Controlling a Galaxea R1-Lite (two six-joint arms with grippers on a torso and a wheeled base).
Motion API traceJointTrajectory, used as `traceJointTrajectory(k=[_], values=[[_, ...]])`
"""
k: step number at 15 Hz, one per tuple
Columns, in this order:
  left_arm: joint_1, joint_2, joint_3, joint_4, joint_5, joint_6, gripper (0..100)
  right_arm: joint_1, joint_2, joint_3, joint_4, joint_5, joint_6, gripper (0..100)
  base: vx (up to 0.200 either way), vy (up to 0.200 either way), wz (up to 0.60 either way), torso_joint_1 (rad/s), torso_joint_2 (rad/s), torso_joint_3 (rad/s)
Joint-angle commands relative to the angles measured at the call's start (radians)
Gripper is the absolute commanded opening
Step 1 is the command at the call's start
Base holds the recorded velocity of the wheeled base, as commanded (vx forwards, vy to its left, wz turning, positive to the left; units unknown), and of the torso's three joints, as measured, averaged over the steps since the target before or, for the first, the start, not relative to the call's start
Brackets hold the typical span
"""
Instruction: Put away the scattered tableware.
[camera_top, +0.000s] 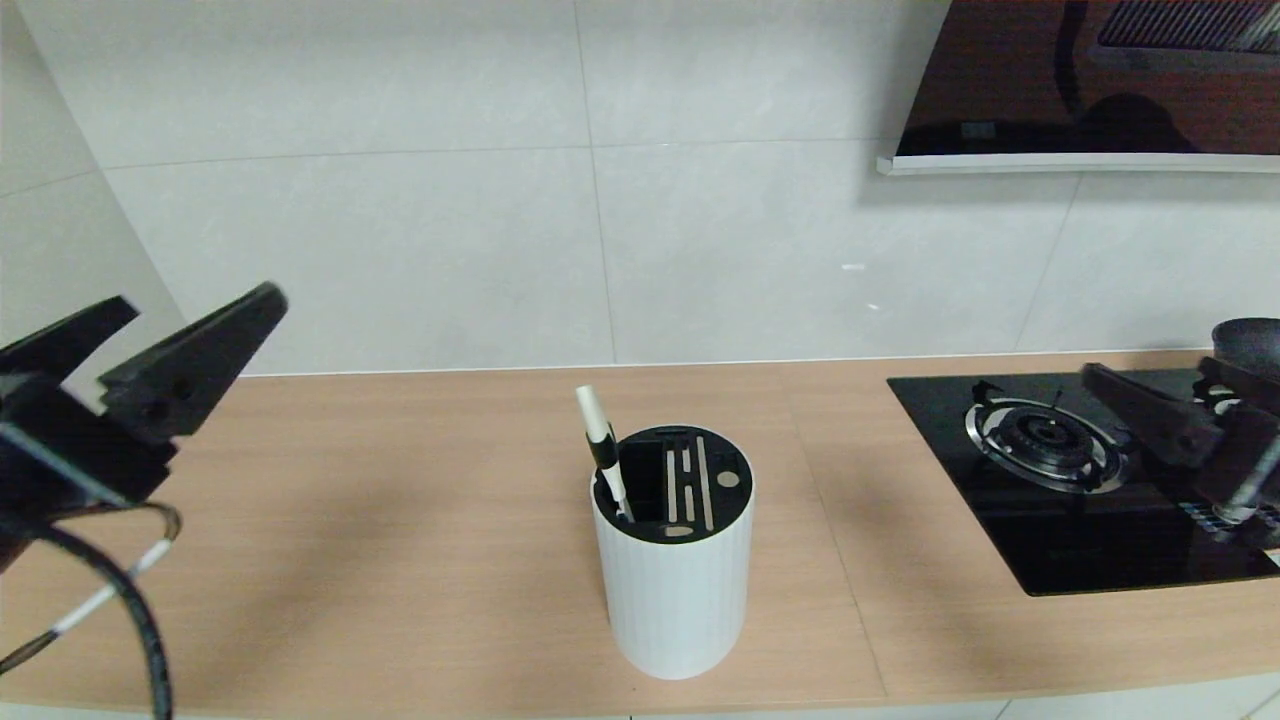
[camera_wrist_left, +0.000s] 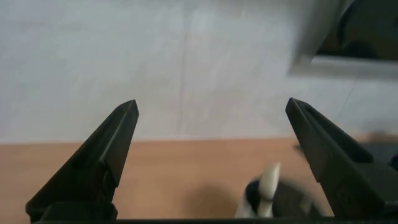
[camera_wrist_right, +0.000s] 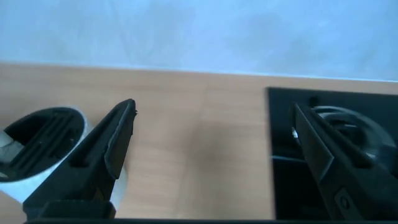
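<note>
A white cylindrical utensil holder (camera_top: 678, 590) with a black slotted top stands on the wooden counter near its front edge. A white-and-black handled utensil (camera_top: 602, 448) sticks up, tilted, from its left compartment. My left gripper (camera_top: 195, 325) hangs open above the counter's left end, nothing between its fingers; in its wrist view the utensil's handle (camera_wrist_left: 264, 193) shows below the open gripper (camera_wrist_left: 211, 112). My right gripper (camera_top: 1165, 385) is open over the stove at the right, and its wrist view has the holder (camera_wrist_right: 43, 140) beside one finger (camera_wrist_right: 102, 158).
A black glass gas hob (camera_top: 1090, 490) with a round burner (camera_top: 1045, 440) lies on the counter's right part. A dark range hood (camera_top: 1090, 90) hangs on the tiled wall above it. Bare wooden counter (camera_top: 400, 520) stretches left of the holder.
</note>
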Motion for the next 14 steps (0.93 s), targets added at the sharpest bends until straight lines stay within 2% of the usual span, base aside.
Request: traceJointTrajectory(k=[1,2,3,5,6,7,9,12,14], values=[[0.127,-0.381,0.048,0.32,-0.041,-0.001,100,-0.098,-0.408,0.167,0.11,0.004,-0.002,100,0.0,0.0,0.0,0.0,0.0,0.0],[0.127,-0.381,0.048,0.32,-0.041,-0.001,100,-0.098,-0.408,0.167,0.11,0.004,-0.002,100,0.0,0.0,0.0,0.0,0.0,0.0],[0.22,-0.573,0.032,0.558,-0.088,-0.001,100,-0.105,-0.691,0.168,0.378,0.001,-0.056,100,0.0,0.0,0.0,0.0,0.0,0.0],[0.262,-0.682,-0.004,0.696,-0.128,-0.001,100,-0.13,-0.845,0.128,0.571,-0.004,-0.082,100,0.0,0.0,0.0,0.0,0.0,0.0],[0.311,-0.755,-0.047,0.805,-0.154,-0.001,100,-0.176,-0.94,0.082,0.719,0.004,-0.097,100,0.0,0.0,0.0,0.0,0.0,0.0],[0.34,-0.795,-0.046,0.844,-0.168,0.0,100,-0.201,-0.972,0.075,0.766,0.004,-0.099,100,0.0,0.0,0.0,0.0,0.0,0.0],[0.385,-0.884,-0.03,0.882,-0.216,0.003,100,-0.251,-0.989,0.113,0.777,-0.01,-0.099,100,0.0,0.0,0.0,0.0,0.0,0.0],[0.437,-0.884,-0.001,0.879,-0.184,0.005,100,-0.365,-1.073,0.136,0.774,0.027,-0.111,100,0.0,0.0,0.0,0.0,0.0,0.0],[0.506,-0.921,0.029,0.883,-0.197,0.017,100,-0.366,-1.087,0.148,0.786,0.005,-0.137,100,0.0,0.0,0.0,0.0,0.0,0.0]])
